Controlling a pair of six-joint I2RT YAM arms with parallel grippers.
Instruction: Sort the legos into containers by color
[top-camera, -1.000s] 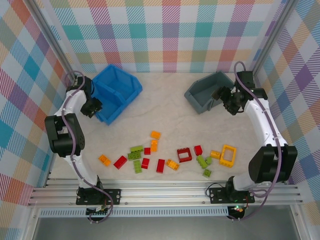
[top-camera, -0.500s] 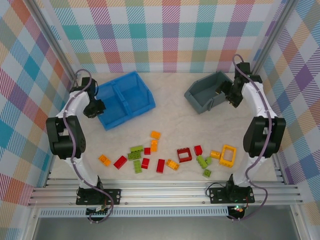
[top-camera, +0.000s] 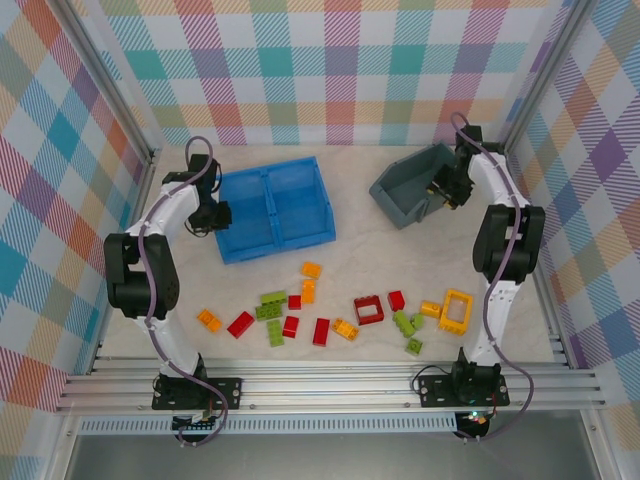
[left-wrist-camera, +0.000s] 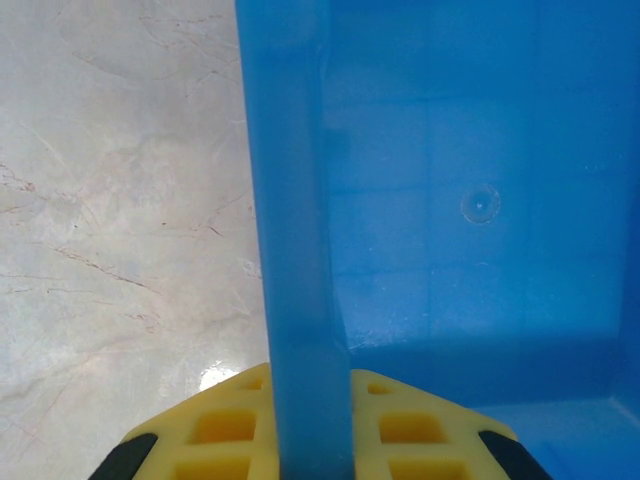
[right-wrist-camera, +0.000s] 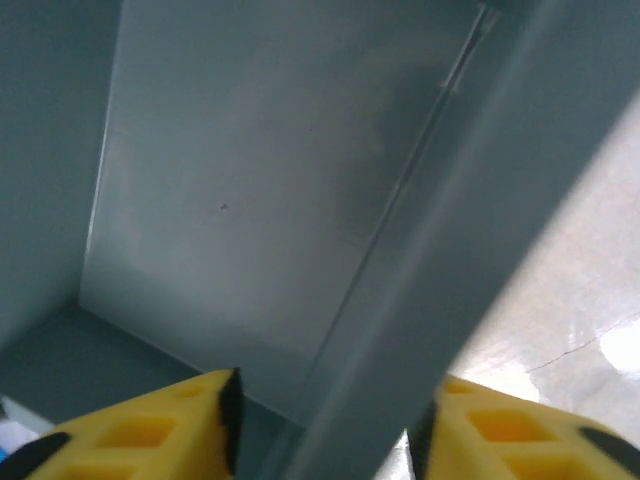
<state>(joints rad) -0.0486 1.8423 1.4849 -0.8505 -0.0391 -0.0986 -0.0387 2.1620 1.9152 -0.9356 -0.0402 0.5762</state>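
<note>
— At the far-left corner of the table (top-camera: 360, 250), what does your left gripper (left-wrist-camera: 310, 435) report?

— My left gripper is closed narrow on the left wall of the blue container (top-camera: 290, 205). The wall stands between both yellow fingers (left-wrist-camera: 410, 430). Both compartments are bare.

— And the right gripper (right-wrist-camera: 325, 425)?

— It straddles the side wall of the grey container (top-camera: 405, 185), near the far-right corner. A gap shows beside each finger, so it is not clamping yet. That container appears turned at an angle.

— Step in hand?

— Positioning the containers, in my judgement. No sorting is done: the legos (top-camera: 368, 310) lie loose in a band along the near edge, well apart from both containers.

— Next move?

— Set both containers within reach of the bricks. Release the walls. Then lower onto one brick with the jaws wide enough to span it.
</note>
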